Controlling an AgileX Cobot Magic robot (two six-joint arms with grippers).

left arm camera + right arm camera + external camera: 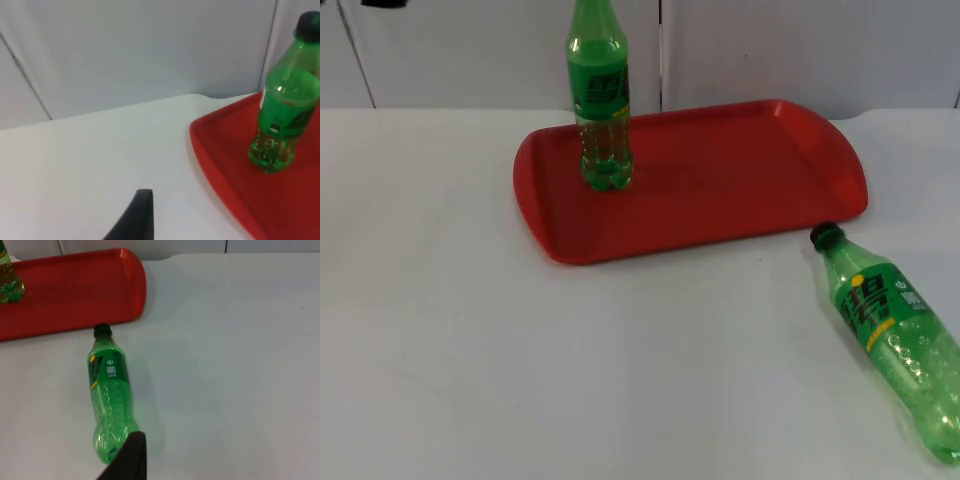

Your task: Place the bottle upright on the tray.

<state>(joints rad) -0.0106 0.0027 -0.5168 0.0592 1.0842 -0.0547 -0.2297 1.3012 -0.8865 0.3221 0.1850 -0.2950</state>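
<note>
While one bottle (599, 95) stands upright on tray (740, 205), second bottle (897, 338) lies on table (520, 360).

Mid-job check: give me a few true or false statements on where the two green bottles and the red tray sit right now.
1. One green plastic bottle stands upright on the red plastic tray. True.
2. The second green plastic bottle lies on the tray. False: it lies on its side on the white table top, off the tray.
3. The lying bottle's dark cap points towards the tray. True.
4. The upright bottle stands at the tray's end nearest the lying bottle. False: it stands near the opposite end.
5. The lying bottle has no cap. False: it is capped.
</note>
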